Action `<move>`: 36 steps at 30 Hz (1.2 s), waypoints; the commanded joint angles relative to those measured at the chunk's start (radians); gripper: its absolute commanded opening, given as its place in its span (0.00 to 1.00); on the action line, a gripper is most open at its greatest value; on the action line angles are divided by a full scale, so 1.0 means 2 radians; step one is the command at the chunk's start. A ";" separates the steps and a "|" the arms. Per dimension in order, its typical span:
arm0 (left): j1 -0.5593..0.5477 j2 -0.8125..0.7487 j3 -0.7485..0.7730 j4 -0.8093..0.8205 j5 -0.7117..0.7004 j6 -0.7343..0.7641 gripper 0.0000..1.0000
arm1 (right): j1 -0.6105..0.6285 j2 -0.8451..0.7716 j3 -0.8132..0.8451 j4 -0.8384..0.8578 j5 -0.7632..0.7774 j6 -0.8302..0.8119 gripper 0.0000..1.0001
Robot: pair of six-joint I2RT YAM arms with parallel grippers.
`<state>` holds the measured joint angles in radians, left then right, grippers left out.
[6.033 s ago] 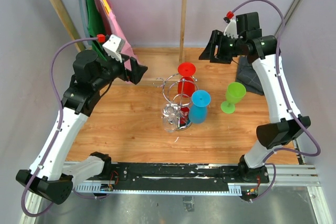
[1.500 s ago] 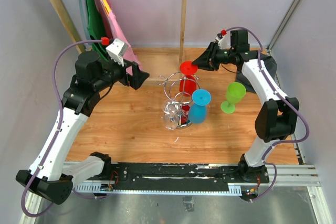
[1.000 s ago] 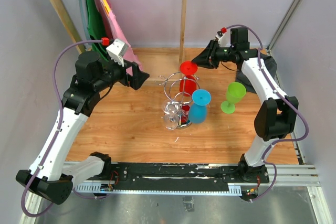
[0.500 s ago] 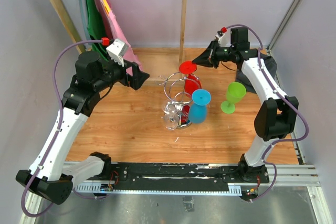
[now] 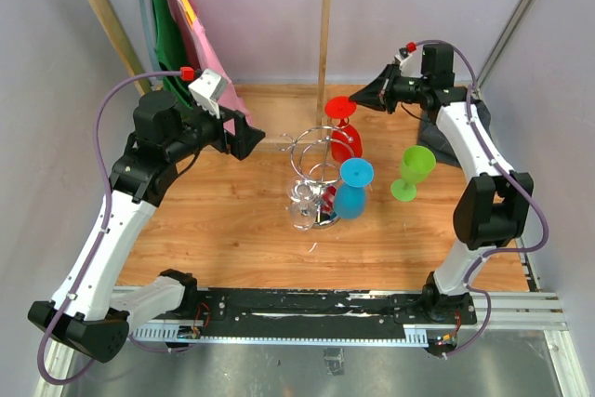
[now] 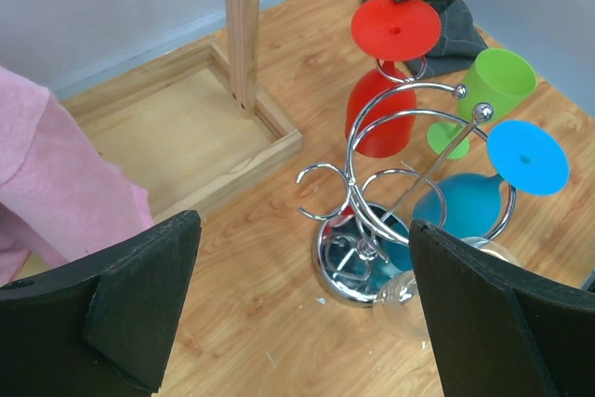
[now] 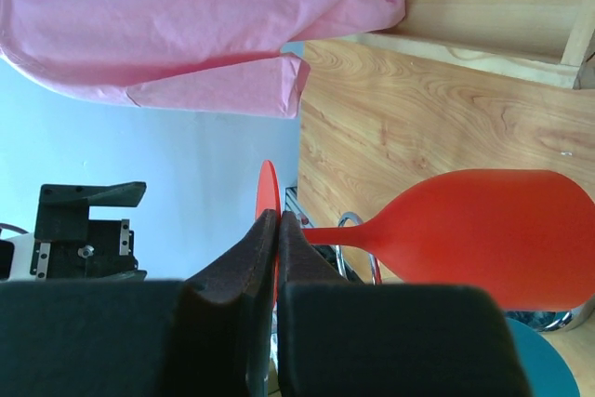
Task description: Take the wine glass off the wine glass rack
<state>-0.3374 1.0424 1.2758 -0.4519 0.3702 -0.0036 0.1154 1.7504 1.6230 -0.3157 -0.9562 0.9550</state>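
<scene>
**Right gripper has the red glass by its foot, glass not clear of the rack yet**

So here's the state of play. The wine glass rack (image 5: pixel 314 166) sits roughly mid-desk, and the red wine glass (image 5: pixel 344 141) is on its far side, upside down and tipped over at a slant, foot up and bowl down. The right gripper (image 5: pixel 357 99) comes in from the far right corner of the desk (image 5: pixel 214 220). Its jaws are pinched fully together on the rim of the glass's flat round foot. The right wrist view shows it best: the two dark fingers (image 7: pixel 249 258) meet on the thin edge of the red disc, and the stem and bowl stick out to the side beyond the fingertips. A chrome loop of the rack is right at the stem, just past the foot, so the glass looks like it's still in the rack's arm.

The left gripper (image 5: pixel 244 132) hangs above the far left part of the desk, jaws spread as wide as they go, holding nothing, well apart from the rack.

Other stuff: a blue glass (image 5: pixel 353 189) hangs upside down on the rack's right side and a clear glass (image 5: pixel 300 211) on its near side. A green glass (image 5: pixel 412 172) stands upright on the desk to the right of the rack.
</scene>
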 commanded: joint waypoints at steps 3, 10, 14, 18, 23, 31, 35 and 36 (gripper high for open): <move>-0.003 -0.008 0.003 0.000 0.010 0.004 0.99 | -0.017 -0.025 -0.019 0.033 -0.015 0.020 0.01; -0.003 -0.002 0.010 0.000 0.012 0.001 0.99 | -0.030 -0.031 -0.032 0.051 -0.014 0.031 0.01; -0.003 -0.001 0.011 0.000 0.012 -0.003 0.99 | -0.051 -0.041 -0.033 0.055 -0.016 0.037 0.01; -0.003 0.003 0.013 0.001 0.013 -0.008 0.99 | -0.080 -0.050 -0.026 0.055 -0.021 0.040 0.01; -0.003 0.007 0.021 0.007 0.012 -0.017 0.99 | -0.123 -0.064 -0.019 0.086 -0.037 0.069 0.01; -0.002 0.012 0.037 0.016 0.021 -0.047 0.99 | -0.138 -0.086 0.020 0.179 -0.052 0.164 0.01; -0.003 0.017 0.046 0.026 0.033 -0.074 0.99 | -0.131 -0.094 0.044 0.252 -0.051 0.229 0.01; -0.003 0.018 0.047 0.034 0.037 -0.083 0.99 | -0.129 -0.096 0.050 0.268 -0.051 0.243 0.01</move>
<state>-0.3374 1.0672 1.3312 -0.4412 0.4034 -0.0959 -0.1574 1.6100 1.6451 0.0124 -1.0290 1.2797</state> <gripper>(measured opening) 0.993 0.017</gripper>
